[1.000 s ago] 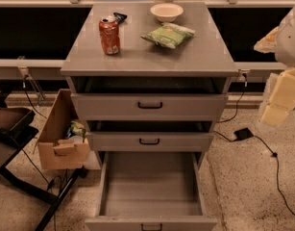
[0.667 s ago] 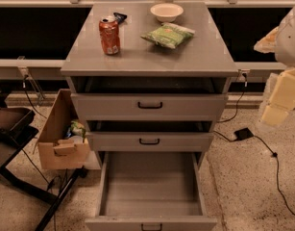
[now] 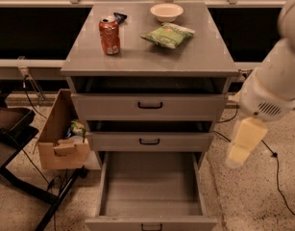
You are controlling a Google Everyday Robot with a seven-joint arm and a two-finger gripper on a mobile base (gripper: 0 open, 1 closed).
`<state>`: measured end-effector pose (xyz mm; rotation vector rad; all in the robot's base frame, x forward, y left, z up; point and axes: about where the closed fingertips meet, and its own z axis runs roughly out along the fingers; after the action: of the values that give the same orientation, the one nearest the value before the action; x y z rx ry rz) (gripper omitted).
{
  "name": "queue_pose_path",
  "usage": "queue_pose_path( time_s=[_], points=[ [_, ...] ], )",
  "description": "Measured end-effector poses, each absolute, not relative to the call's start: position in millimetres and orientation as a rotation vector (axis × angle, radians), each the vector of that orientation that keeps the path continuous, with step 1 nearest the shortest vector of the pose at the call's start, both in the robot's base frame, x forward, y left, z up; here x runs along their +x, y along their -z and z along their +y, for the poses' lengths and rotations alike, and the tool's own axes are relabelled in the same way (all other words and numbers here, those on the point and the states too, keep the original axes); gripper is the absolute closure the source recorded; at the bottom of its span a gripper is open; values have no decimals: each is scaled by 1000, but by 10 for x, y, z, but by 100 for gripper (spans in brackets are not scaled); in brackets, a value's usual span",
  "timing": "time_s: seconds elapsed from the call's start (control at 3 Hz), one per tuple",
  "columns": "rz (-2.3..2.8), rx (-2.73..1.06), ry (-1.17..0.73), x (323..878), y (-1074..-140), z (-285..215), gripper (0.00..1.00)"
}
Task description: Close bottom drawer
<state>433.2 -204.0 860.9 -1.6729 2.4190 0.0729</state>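
The bottom drawer (image 3: pixel 149 186) of the grey cabinet (image 3: pixel 149 61) is pulled far out. It is an empty grey tray, and its flat front with a small black handle (image 3: pixel 152 226) lies at the lower edge of the view. The middle drawer (image 3: pixel 149 141) and the top drawer (image 3: pixel 149 106) stick out a little. My gripper (image 3: pixel 243 146), cream-coloured on a white arm, hangs to the right of the cabinet. It is level with the middle drawer, over the floor to the right of the open drawer, and touches nothing.
On the cabinet top stand an orange can (image 3: pixel 109 35), a green snack bag (image 3: pixel 167 35) and a white bowl (image 3: pixel 166 11). A cardboard box (image 3: pixel 60 138) with items sits left of the cabinet, beside a black stand (image 3: pixel 12 143). Cables (image 3: pixel 276 167) lie on the floor at the right.
My arm has swung down and to the left, bringing the gripper closer to the cabinet's right side. The drawers and the things on top have not moved.
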Motion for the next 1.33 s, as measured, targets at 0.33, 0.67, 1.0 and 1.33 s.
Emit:
queue_pose_path(
  time_s=[0.33, 0.67, 1.0, 1.33],
  points=[
    [2520, -1682, -138, 4296, -7955, -1953, 0],
    [2641, -1643, -147, 4343, -7284, -1831, 0],
    [2712, -1552, -162, 4400, -6717, -1659, 0],
    [2713, -1552, -163, 4400, -6713, -1659, 0]
  ],
)
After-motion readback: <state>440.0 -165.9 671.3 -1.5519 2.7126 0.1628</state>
